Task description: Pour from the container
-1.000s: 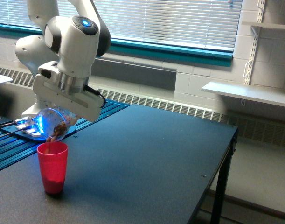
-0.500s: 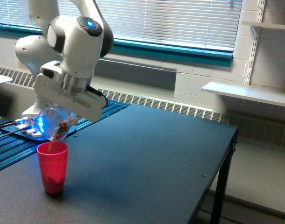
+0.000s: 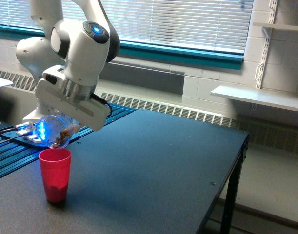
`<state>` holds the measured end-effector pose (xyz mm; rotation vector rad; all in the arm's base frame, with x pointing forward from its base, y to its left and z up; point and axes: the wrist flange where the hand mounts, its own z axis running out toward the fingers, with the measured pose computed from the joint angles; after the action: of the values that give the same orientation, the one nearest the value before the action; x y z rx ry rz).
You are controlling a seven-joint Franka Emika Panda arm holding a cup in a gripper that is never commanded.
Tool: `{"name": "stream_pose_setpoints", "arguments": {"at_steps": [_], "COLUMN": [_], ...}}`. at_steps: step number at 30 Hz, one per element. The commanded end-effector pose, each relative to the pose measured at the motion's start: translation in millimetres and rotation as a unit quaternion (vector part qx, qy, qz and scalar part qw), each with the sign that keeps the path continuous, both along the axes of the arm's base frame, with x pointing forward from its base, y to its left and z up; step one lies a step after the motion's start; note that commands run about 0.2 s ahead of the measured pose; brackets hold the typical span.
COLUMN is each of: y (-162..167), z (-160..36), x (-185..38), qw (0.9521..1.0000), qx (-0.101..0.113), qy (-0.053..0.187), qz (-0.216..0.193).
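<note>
At the exterior view's left, above the dark tabletop (image 3: 153,165): clear round container (image 3: 56,130) held tipped steeply, mouth angled down toward the red plastic cup (image 3: 54,174). Brown granular pieces visible inside near the lower lip; blue glow showing through the glass wall. Container mouth just above the cup's rim, apart from it. Gripper (image 3: 66,122) clamped on the container, fingers largely hidden behind the white hand housing. White Franka arm (image 3: 75,53) bent over from upper left, blue indicator light lit on the wrist joint.

Cup upright on the table near the front left edge, about as wide as the container. Tabletop matte black, otherwise bare in view, with a black leg at the exterior view's right. Blue ribbed platform (image 3: 12,156) behind the cup at far left. Window blinds (image 3: 178,19) across the back wall above a teal sill; baseboard heater grille beneath; white wall shelves (image 3: 258,97) at the exterior view's right.
</note>
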<state>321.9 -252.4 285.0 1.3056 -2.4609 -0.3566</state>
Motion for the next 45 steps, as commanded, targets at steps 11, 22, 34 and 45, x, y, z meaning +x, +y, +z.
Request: {"name": "stream_pose_setpoints", "arguments": {"at_steps": [11,22,34,45], "y": [-4,-9,-13,-22], "z": [-0.7,-0.1,-1.2,8.6], "x": [3,2,-2,11], "qw": [0.9996,0.9981,0.9945,0.9965], "qx": [-0.011,-0.029,-0.045,-0.056], "qy": [0.024,0.05,0.087,0.058], "qz": [0.01,0.021,0.036,0.024]}}
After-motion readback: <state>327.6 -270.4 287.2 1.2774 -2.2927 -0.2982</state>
